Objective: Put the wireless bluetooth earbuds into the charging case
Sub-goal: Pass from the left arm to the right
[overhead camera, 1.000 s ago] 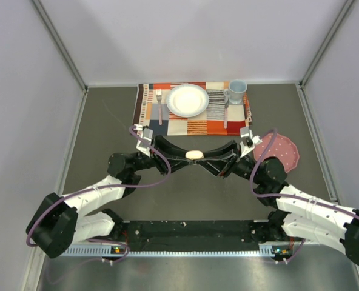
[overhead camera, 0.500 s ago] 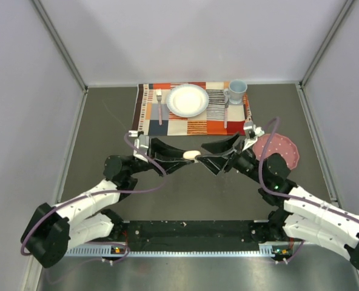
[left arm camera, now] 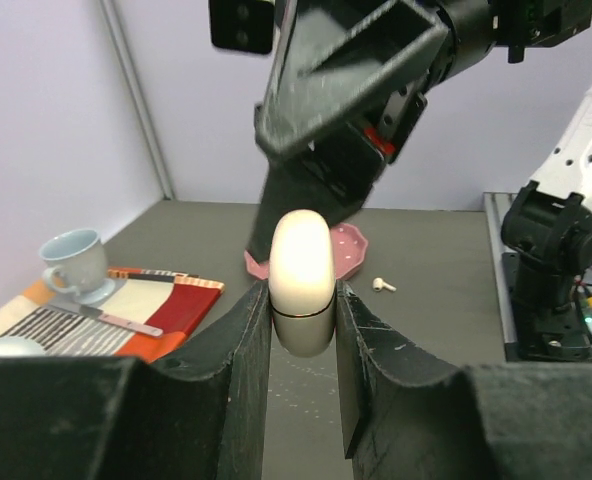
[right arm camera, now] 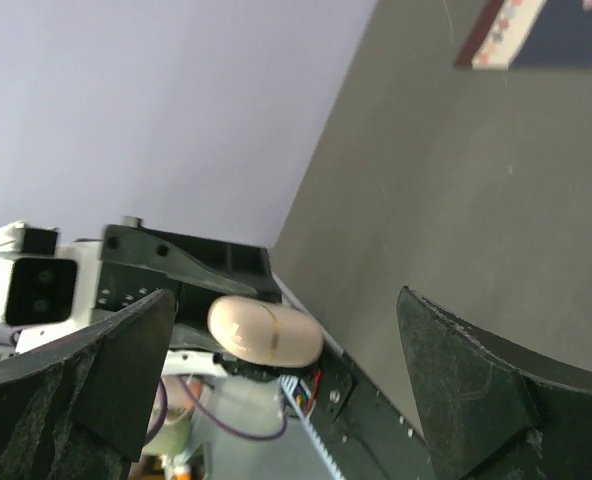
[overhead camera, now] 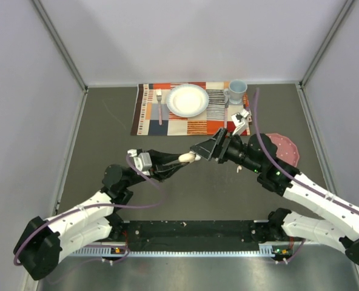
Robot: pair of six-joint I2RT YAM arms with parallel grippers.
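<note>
Your dark grey table (overhead camera: 94, 133), walled in by pale panels, carries a patchwork placemat (overhead camera: 179, 126) at its far edge and a pink dish (overhead camera: 285, 148) toward the right edge. Your left gripper (overhead camera: 178, 161) is clamped on the cream charging case (left arm camera: 302, 265), lid closed, above the table's middle. Your right gripper (overhead camera: 205, 149) gapes wide and holds nothing, its tips just beside the case. One white earbud (left arm camera: 381, 285) lies on the table near the dish.

The right gripper's fingers (right arm camera: 466, 380) stand wide apart at the lower left and lower right of the frame. Between them, lower left of centre, a cream charging case (right arm camera: 265, 331) is clamped in the left gripper's fingers (right arm camera: 191, 262). Grey worktop (right arm camera: 456, 200) fills the right, with a placemat (right arm camera: 536, 35) corner at upper right.
</note>
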